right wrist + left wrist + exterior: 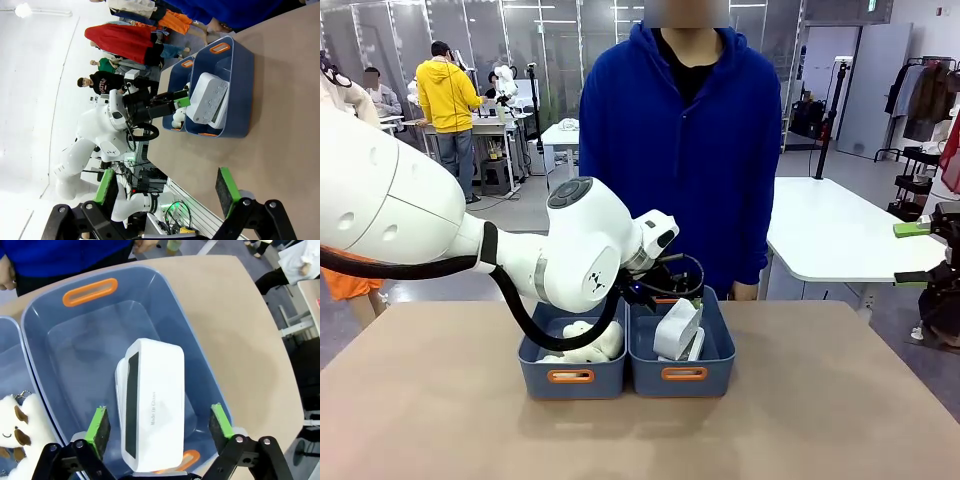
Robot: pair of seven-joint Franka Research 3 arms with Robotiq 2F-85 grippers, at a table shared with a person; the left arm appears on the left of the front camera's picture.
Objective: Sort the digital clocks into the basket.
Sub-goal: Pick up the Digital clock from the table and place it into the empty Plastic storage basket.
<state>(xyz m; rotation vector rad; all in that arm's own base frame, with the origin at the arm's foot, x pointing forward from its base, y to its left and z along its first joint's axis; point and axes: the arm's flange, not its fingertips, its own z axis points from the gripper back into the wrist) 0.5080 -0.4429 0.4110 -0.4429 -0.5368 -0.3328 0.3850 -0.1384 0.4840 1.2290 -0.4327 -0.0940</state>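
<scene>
Behind the tan desk (840, 400) a person in a blue hoodie (685, 150) is standing close to its far edge, and other people are working at benches farther back in the hall. You are looking at two blue-grey bins sitting side by side and touching in the middle of the desk, orange handle slots facing you. Your left arm is reaching across over them, its left gripper (159, 429) hanging above the right-hand basket (715, 372) with the jaws spread wide, green pads (98, 426) standing clear on either side of a white digital clock (150, 405). That clock is lying tilted inside the basket, dark screen on its side, leaning on a second white digital clock (696, 345) beneath it, which is mostly hidden. A white plush toy (585, 343) is lying in the left-hand bin (572, 377). Your right gripper (167, 187) is hovering well off to the side of the bins, jaws wide and holding nothing.
</scene>
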